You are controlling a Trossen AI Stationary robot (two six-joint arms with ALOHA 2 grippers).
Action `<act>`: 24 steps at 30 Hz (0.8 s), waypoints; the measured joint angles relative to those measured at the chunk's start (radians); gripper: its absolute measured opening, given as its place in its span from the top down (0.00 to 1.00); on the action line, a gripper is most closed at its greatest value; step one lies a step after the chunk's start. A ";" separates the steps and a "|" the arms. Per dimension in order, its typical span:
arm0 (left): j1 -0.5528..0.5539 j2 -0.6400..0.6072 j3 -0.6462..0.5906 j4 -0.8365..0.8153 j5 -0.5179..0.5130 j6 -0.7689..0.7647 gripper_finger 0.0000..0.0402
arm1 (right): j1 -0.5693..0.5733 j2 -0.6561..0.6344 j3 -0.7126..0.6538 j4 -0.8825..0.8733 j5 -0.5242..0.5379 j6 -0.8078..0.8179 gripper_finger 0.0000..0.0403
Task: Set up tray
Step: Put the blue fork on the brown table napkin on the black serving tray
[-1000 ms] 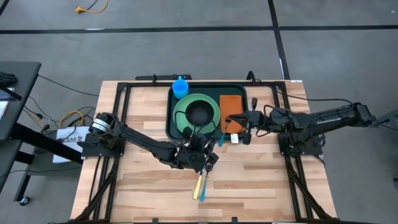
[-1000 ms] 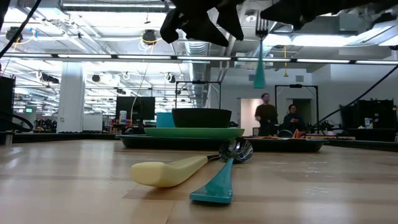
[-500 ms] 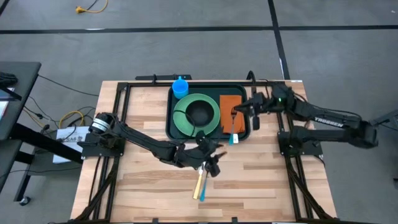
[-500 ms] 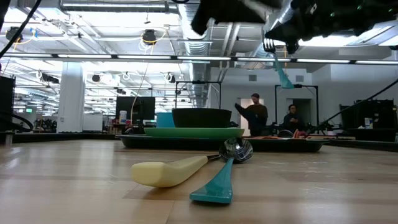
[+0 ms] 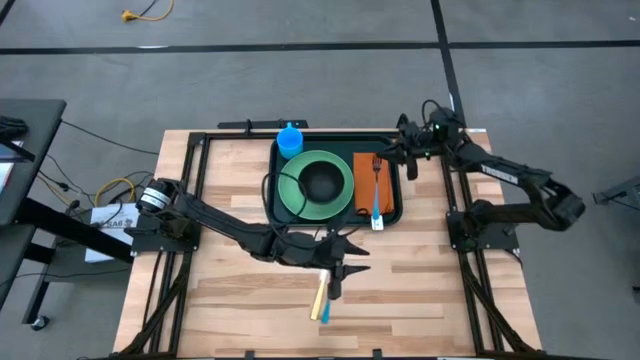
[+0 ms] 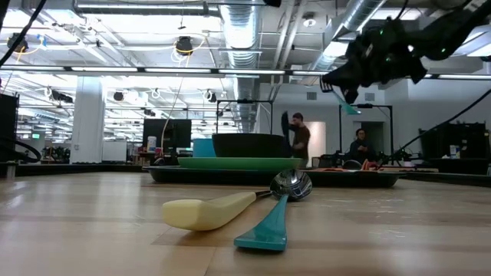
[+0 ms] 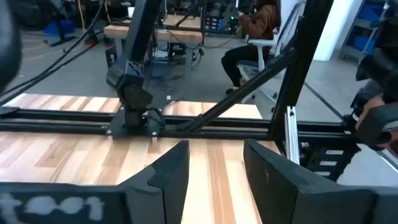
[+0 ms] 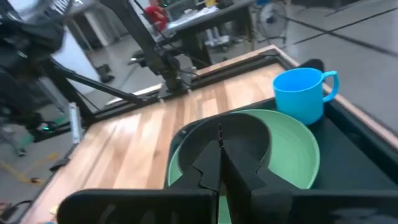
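Wooden table (image 5: 230,300) fills my overhead feed, pale planks on a black frame, and sitting toward its far edge I've got the tray (image 5: 388,145), dark green, rounded corners, raised rim. Both arms are in frame: my left arm reaches in low across the near half of the table, and the left gripper (image 5: 338,268) hangs over the bare wood just beside the loose cutlery, its fingers (image 7: 165,177) standing apart with nothing between them in the wrist feed. My right arm comes in from the other side and bends up to the tray's far right corner, where the right gripper (image 5: 405,160) sits over the rim with its fingers (image 8: 219,163) pressed together, holding a fork. Inside the tray, a round light-green plate (image 5: 300,195) takes the left part with a dark bowl (image 5: 320,181) on it, an orange napkin (image 5: 364,190) lies to the right of the plate, and a blue mug (image 5: 289,140) stands in the far left corner. Above the napkin hangs the gripper's fork (image 5: 377,190), with a teal handle. Down on the open wood, near the left gripper, a knife with a cream handle (image 6: 207,211) and a piece with a teal handle (image 6: 268,226) lie side by side.
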 joint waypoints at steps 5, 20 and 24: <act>0.003 -0.009 -0.160 0.279 -0.001 -0.047 0.65 | -0.039 0.090 0.000 0.078 -0.064 0.026 1.00; -0.002 -0.158 -0.807 1.125 0.248 -0.035 0.65 | -0.118 0.213 0.005 0.120 -0.060 0.008 1.00; -0.033 -0.158 -0.833 1.138 0.177 0.033 0.65 | -0.129 0.292 0.037 0.117 -0.058 0.008 1.00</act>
